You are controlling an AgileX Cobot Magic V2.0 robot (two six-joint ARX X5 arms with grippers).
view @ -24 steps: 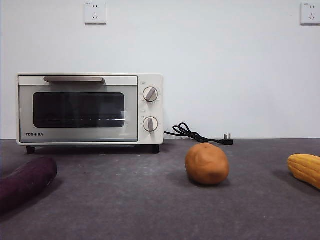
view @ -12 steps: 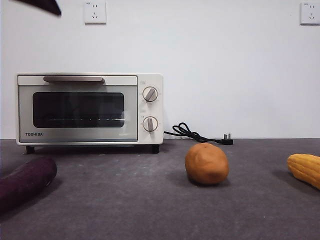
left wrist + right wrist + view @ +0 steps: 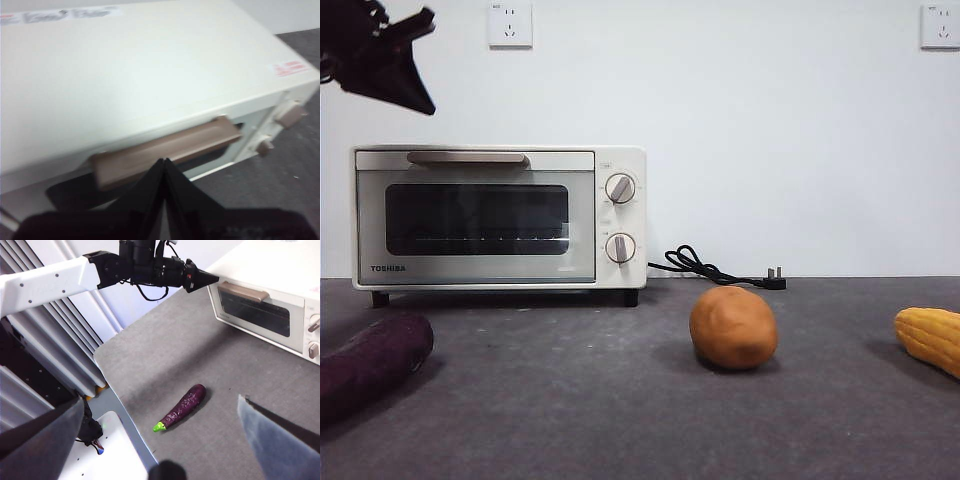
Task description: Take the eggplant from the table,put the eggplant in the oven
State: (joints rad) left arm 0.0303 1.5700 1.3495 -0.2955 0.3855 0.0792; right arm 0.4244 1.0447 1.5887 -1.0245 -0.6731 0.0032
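**Left arm above the shut oven, eggplant untouched on the table**

Front view: the oven (image 3: 500,218) stands at the back left with its glass door shut. The eggplant (image 3: 372,362) lies on the table (image 3: 620,420) in front of it, toward the left edge, partly cut off by the frame. A potato (image 3: 733,327) sits mid-table and a corn cob (image 3: 930,338) at the right edge, both well apart from the eggplant. A dark gripper tip shows at the top left corner, above the oven.

Left wrist view: the left gripper (image 3: 164,161) has its jaws pressed together, holding nothing, their tips just above the oven's beige handle (image 3: 165,150).

Right wrist view: the right gripper (image 3: 160,440) hangs high over the table with jaws spread wide and empty. Below it the eggplant lies flat, green stem end pointing away from the oven, nothing touching it. The left arm reaches in over the oven's front corner.

The eggplant looks smooth-skinned, so likely a little slippery, fairly light and firm. A hold across its thicker middle, jaws crosswise to its length, seems safest; the tapering stem end could slide out.
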